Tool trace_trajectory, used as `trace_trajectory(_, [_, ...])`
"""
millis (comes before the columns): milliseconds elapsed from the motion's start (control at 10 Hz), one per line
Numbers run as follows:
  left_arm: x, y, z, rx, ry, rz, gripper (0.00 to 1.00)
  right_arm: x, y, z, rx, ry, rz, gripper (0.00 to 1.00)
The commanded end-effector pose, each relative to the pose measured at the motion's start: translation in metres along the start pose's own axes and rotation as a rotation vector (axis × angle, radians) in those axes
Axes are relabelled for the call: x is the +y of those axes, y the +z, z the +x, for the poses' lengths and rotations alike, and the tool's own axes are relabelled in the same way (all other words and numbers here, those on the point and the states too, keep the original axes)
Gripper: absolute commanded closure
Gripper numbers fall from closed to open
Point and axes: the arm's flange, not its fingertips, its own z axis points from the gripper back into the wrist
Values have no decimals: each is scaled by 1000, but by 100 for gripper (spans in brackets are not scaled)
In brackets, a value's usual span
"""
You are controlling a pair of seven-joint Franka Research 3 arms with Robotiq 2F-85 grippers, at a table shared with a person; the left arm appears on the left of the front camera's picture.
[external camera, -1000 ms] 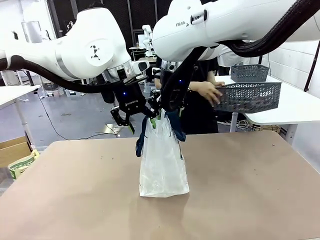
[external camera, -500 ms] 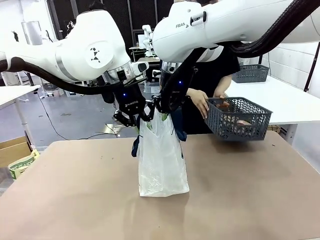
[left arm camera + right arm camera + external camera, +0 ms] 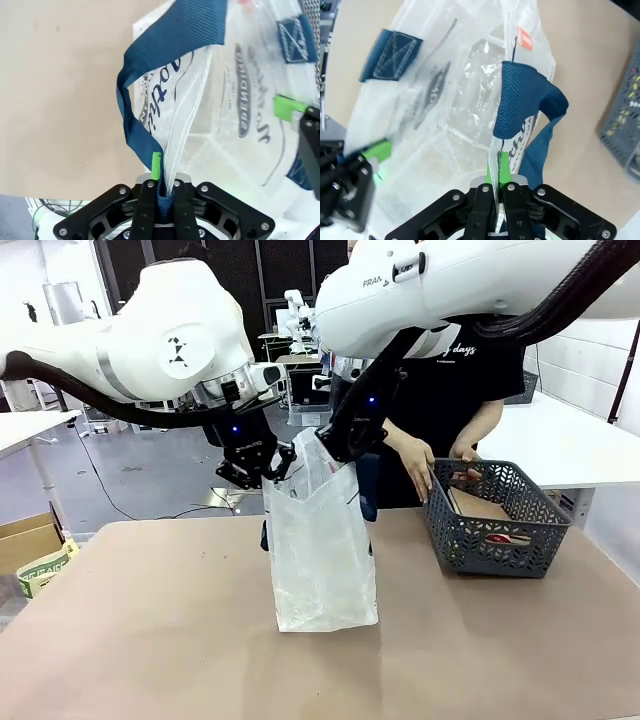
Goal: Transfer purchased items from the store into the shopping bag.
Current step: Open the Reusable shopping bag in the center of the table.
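Moved since a second ago: the basket [image 3: 495,545], then held up behind the arms by the person, now sits on the worktop [image 3: 150,640]. Both claws, then parted, are now clamped on the bag's rim, and its mouth is spread wider.

Item 1, shopping bag [image 3: 320,550]: translucent, upright at mid-worktop, its top hanging between the two claws. Dark script lettering is on its wall.

Item 2, left claw [image 3: 161,172]: closed tight on the rim of the shopping bag and a navy strap handle [image 3: 170,40], which loops loose above it.

Item 3, right claw [image 3: 498,172]: pinched shut on the opposite rim, with the other strap [image 3: 520,100] folded over beside it.

Item 4, basket: dark grey with slotted walls, right of the bag and apart from it. Inside lie a tan packet [image 3: 480,508] and a red item [image 3: 505,537]; other contents are too small to tell.

Item 5, person's hand [image 3: 418,465]: at the basket's near-left rim. A second hand is at the far rim.

Obstructions: both claws flank the bag's mouth, and the right arm passes overhead.

Surroundings: a cardboard box [image 3: 25,540] on the floor at left, and a white table [image 3: 585,445] behind the basket.
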Motion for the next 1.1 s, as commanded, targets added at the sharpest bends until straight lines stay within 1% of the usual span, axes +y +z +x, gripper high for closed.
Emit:
trace_trajectory(0, [14,1,-5,-56,37,33,100,-16,1,-21,-1,55,-12,100])
trace_trajectory(100, [18,2,-5,-61,45,47,100,-23,2,-26,1,67,29,100])
trace_trajectory(200, [24,0,-3,-48,49,61,100,-31,2,-29,-4,85,-9,100])
trace_trajectory(300, [29,0,-4,-64,43,79,100,-39,3,-32,-26,93,-30,100])
trace_trajectory(600, [44,0,-5,-88,41,77,100,-63,6,-41,-101,121,-35,100])
trace_trajectory(1000, [59,5,-7,-138,14,93,100,-76,12,-54,-134,127,-22,100])
